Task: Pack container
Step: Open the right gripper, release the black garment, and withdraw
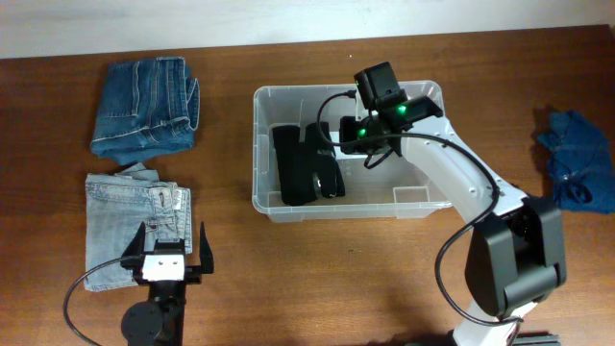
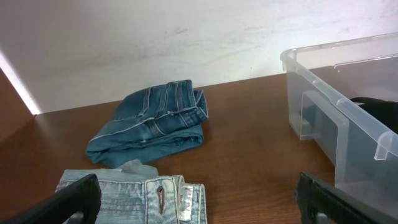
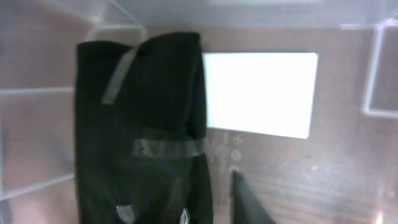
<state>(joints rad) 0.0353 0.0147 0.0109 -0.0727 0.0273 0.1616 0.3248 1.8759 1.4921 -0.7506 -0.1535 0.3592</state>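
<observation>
Right arm: the right gripper [image 1: 373, 136] hangs low inside the large clear plastic rectangular container [image 1: 258, 154], which sits mid-table, slightly to my right. Its wrist camera looks straight down at the bin floor, at the white rectangular label [image 3: 258, 93] and the folded black garment [image 3: 143, 124] lying along the left half. One dark finger [image 3: 245, 202] shows over bare floor just beside the garment. The other I cannot make out against the black cloth, so I cannot tell whether the jaws are apart or together. Nothing appears clamped. My judgement is that the black piece lies to one side so the rest of the floor stays free for more clothing.

Left arm: the left gripper [image 1: 173, 236] hovers with fingers wide apart over the near edge of the folded pale-blue jeans [image 1: 130, 216], not touching them. I judge this an idle, level waiting pose.

Folded dark-blue jeans [image 1: 144, 106] lie beyond the pale pair. A crumpled blue garment [image 1: 577, 159] lies far right, well apart from the bin. Packing looks about a quarter done.
</observation>
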